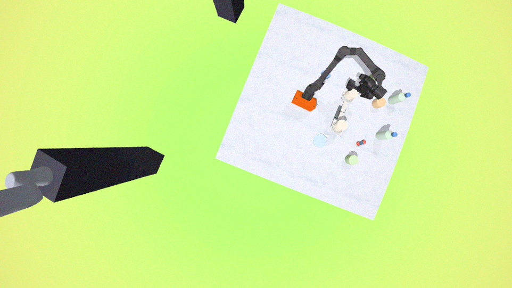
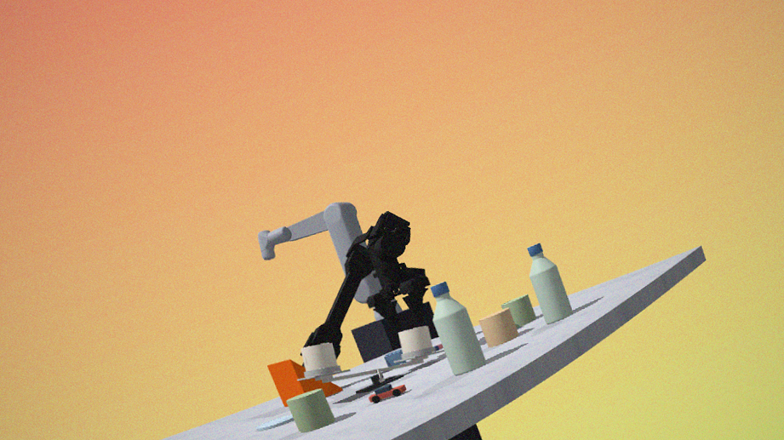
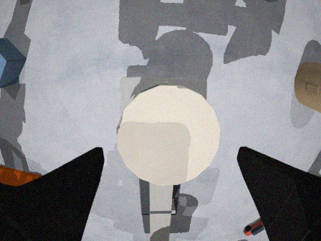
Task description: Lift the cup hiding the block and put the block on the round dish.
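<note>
My gripper [image 2: 401,309] [image 3: 173,155] is open and empty. It hangs above one cream cup [image 1: 350,95] [image 2: 415,341] [image 3: 200,115], with that cup between the fingertips in the wrist view. This cup stands on the balance end nearer the arm. The other cream cup [image 1: 340,125] [image 2: 319,358] stands on the far end of the balance [image 1: 344,108] [image 2: 372,371] [image 3: 160,197]. I cannot tell which end is lower. The pale blue round dish [image 1: 319,140] [image 2: 274,423] lies beside the far cup, with nothing on it. The block is hidden.
An orange wedge [image 1: 304,101] [image 2: 284,385] stands near the arm's lower end. A tan cylinder [image 1: 378,102] [image 2: 498,328] [image 3: 309,86], two pale green bottles [image 1: 385,135] [image 2: 459,343], a green cylinder [image 1: 351,159] [image 2: 310,411], a red toy car [image 1: 360,142] and a blue block [image 3: 12,61] surround the balance.
</note>
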{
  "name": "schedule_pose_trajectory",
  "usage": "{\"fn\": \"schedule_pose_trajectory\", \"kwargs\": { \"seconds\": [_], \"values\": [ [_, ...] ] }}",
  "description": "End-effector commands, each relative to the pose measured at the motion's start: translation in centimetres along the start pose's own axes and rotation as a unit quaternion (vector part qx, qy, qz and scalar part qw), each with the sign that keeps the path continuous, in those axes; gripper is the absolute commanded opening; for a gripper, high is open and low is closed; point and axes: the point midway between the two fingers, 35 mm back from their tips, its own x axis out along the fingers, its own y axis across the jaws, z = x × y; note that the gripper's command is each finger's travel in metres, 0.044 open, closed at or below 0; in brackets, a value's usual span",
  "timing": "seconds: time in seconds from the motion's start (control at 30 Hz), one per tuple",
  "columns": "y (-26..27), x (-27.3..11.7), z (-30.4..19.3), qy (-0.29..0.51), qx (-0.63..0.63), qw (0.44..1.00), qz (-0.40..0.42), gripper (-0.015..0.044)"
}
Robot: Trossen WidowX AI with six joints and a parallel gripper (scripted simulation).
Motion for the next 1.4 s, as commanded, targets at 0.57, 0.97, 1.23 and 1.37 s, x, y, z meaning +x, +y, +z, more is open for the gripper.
{"fn": "schedule_pose_trajectory", "kwargs": {
  "seconds": [0.57, 0.97, 1.23, 1.37],
  "values": [
    [0.0, 3.5, -0.1, 0.002, 0.001, 1.0, 0.002, 0.044],
    [0.2, 5.4, 0.0, 0.0, 0.001, 1.0, 0.002, 0.044],
    [0.2, 5.5, 0.0, 0.0, 0.001, 1.0, 0.002, 0.0341],
    [0.2, 5.5, 0.0, 0.0, 0.001, 1.0, 0.002, 0.0315]
  ]
}}
